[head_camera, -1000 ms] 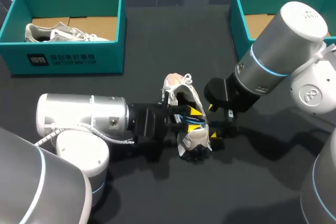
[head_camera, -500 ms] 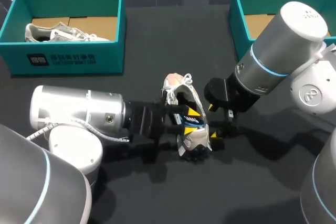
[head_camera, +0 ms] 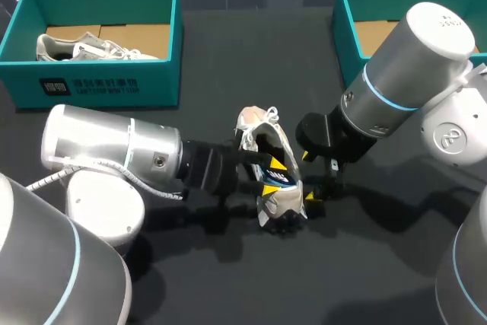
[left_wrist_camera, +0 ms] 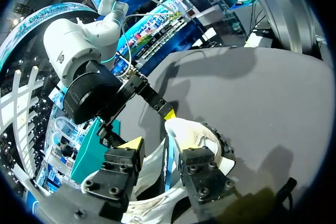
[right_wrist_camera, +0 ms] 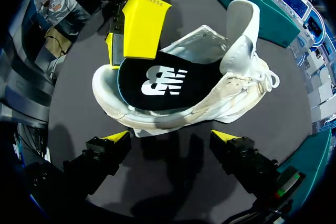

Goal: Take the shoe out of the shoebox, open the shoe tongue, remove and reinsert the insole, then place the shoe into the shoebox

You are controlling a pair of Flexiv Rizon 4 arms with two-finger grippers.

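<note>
The white shoe (head_camera: 261, 129) stands upright on the dark table between my two grippers, tongue (right_wrist_camera: 242, 22) pulled up. Its black insole (right_wrist_camera: 163, 82) with a white logo sits in the opening, heel end bulging out. My left gripper (head_camera: 275, 175) comes in from the left at the shoe's heel. Its fingers stand apart, one yellow tip over the insole, and the insole's blue edge (left_wrist_camera: 167, 157) runs through the gap without being pinched. My right gripper (right_wrist_camera: 170, 139) hangs wide open just short of the shoe's right side, touching nothing.
A teal shoebox (head_camera: 99, 81) at the back left holds a second white shoe (head_camera: 87, 47). Another teal shoebox (head_camera: 351, 32) stands at the back right, partly behind my right arm. Bare dark table lies in front of the shoe.
The left gripper's fingers have parted a little and the left arm's body has shifted slightly back and left. The shoe and right arm have not moved.
</note>
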